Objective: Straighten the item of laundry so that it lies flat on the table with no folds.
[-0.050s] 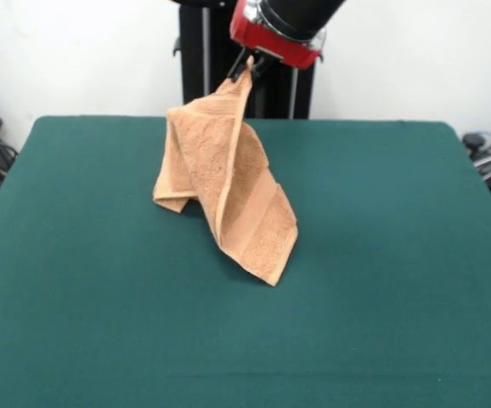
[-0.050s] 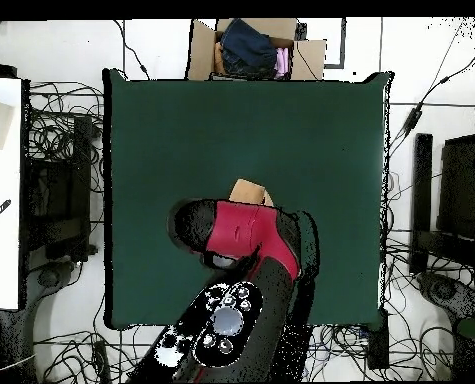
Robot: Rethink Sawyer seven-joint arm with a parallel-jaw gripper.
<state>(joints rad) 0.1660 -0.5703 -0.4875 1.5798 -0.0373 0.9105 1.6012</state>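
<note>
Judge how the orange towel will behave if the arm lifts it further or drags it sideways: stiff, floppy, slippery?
Probably floppy: the towel hangs from the tool in drooping folds, its lower end resting on the table. It looks light, since one pinched corner carries it. Dragged, it would likely bunch or trail, as looped terry tends to catch on a felt-like top.

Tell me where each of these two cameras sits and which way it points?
Front view: sits across the table, facing the robot; shows the gripper pinching the towel by its top corner.
Overhead view: hangs above, looking straight down; the arm hides nearly all the towel.
Both show the same table, towel and arm.
</note>
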